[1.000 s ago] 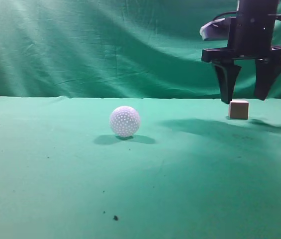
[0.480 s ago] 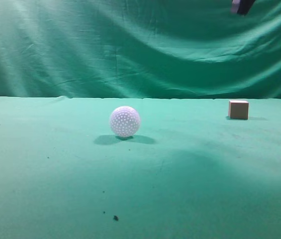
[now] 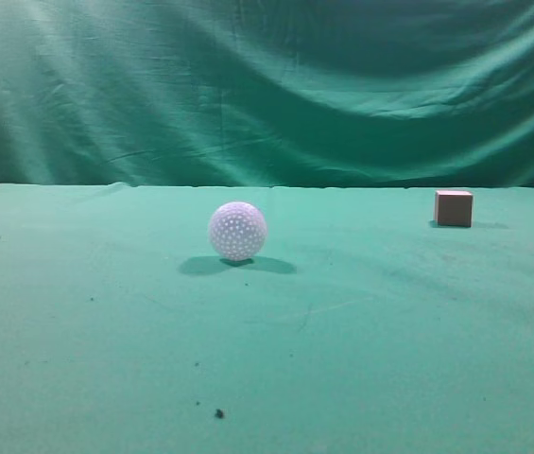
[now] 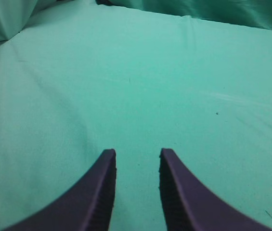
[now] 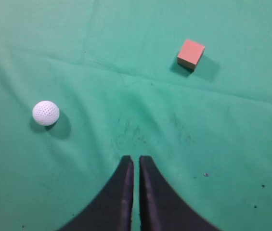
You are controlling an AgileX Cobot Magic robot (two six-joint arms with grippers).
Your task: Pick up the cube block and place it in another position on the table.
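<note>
The cube block (image 3: 454,207) sits alone on the table (image 3: 361,359), far right near the back edge, well apart from the white dimpled ball (image 3: 237,230). A second ago the right gripper (image 5: 136,163) hung open just above the cube; now it is gone from the exterior view, raised high, fingers nearly closed and empty. Left gripper (image 4: 136,156) is narrowly parted, empty. Judgement: cube released, placement likely done.

Table (image 3: 106,340) matt green cloth; ball (image 3: 237,230) dimpled; cube block (image 3: 454,207) smooth, matt.
</note>
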